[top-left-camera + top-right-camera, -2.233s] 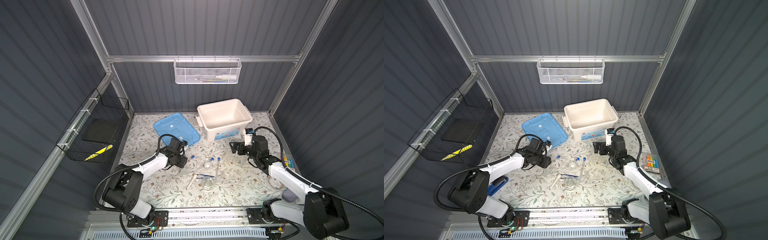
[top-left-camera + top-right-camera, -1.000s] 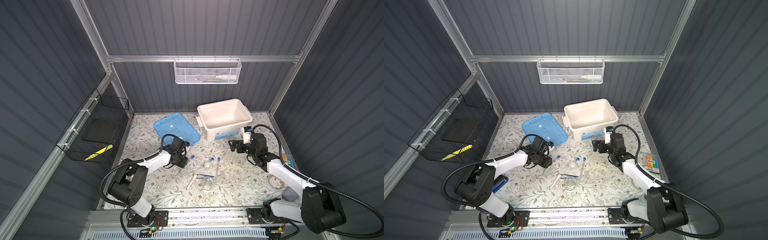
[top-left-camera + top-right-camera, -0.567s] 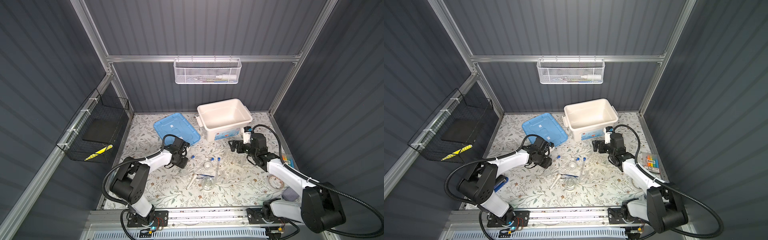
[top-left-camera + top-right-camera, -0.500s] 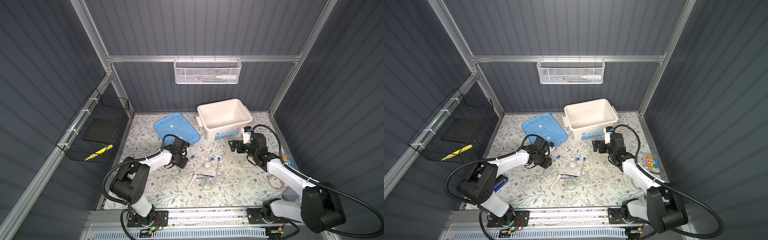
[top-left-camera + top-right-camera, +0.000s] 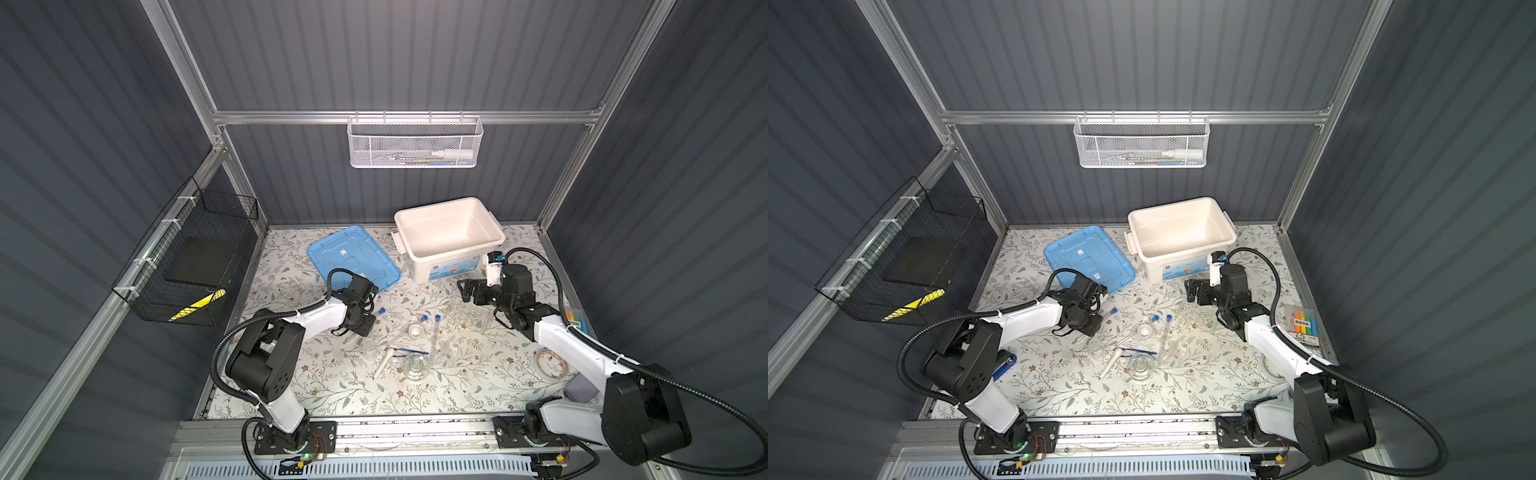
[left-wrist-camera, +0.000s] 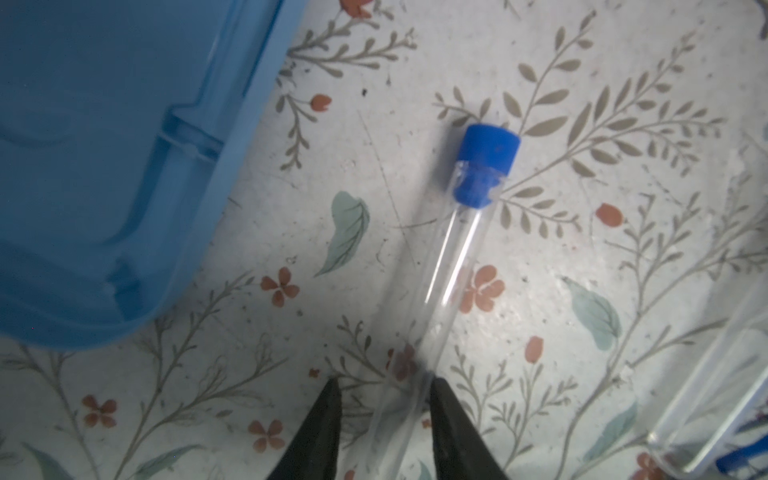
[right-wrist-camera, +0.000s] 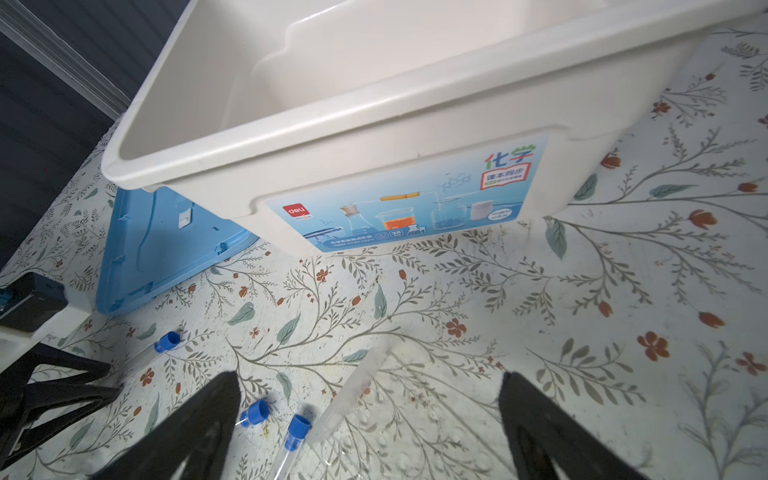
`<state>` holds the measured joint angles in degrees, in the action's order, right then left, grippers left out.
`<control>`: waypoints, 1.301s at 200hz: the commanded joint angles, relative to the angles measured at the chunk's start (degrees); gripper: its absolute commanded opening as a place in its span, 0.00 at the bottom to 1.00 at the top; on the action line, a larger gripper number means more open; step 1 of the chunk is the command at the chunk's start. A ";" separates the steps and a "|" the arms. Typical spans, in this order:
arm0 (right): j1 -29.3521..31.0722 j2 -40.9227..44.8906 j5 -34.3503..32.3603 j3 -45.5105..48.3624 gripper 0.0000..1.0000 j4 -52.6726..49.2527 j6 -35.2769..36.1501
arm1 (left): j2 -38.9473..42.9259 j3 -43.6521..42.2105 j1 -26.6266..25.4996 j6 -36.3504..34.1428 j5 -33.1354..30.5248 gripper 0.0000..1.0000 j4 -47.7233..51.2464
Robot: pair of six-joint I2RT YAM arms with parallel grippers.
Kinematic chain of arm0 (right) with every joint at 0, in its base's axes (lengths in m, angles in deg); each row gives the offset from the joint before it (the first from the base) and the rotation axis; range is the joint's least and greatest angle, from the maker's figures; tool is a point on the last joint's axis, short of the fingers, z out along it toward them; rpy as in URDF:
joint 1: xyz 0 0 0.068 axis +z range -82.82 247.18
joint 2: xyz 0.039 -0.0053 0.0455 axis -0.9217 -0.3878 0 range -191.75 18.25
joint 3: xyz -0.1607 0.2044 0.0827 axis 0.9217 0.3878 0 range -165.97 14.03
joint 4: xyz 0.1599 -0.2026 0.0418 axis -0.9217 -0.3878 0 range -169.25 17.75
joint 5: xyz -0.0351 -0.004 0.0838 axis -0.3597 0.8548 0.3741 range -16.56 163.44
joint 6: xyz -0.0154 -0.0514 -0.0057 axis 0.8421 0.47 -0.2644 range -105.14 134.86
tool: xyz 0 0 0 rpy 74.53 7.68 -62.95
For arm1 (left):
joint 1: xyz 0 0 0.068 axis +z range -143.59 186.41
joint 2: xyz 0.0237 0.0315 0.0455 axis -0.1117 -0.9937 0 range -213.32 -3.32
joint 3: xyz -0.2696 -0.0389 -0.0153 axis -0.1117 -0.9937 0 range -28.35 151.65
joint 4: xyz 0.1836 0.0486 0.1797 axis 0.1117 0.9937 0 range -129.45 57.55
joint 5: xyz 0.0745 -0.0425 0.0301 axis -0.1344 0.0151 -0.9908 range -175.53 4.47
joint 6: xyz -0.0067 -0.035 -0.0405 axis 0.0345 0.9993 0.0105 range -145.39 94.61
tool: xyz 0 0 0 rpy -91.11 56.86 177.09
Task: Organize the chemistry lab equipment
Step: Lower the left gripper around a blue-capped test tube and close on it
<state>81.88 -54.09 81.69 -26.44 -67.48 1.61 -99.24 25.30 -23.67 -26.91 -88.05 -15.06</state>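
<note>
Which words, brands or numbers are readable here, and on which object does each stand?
"化学": large letters on the label of the white bin.
"课本同步": in the red frame on the same label.
"deli": red logo on the same label.
Finer print on the label and on the marker pack: too small to read.
</note>
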 commanded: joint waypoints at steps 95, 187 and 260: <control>0.38 -3.96 1.88 -4.99 0.99 -5.29 -2.30 | -1.80 1.85 -0.41 1.87 -4.42 0.31 0.57; 0.36 -5.41 4.47 -5.98 0.94 -6.91 -2.30 | -2.40 0.87 -0.37 1.74 -1.72 0.24 -3.13; 0.35 -5.62 4.93 -6.27 0.94 -8.02 -2.05 | -3.34 1.40 -0.41 0.73 -0.25 0.20 -3.63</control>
<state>81.92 -59.33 85.71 -31.20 -74.12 -0.36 -100.75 25.98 -23.89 -25.64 -89.98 -18.30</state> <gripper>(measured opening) 0.939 0.203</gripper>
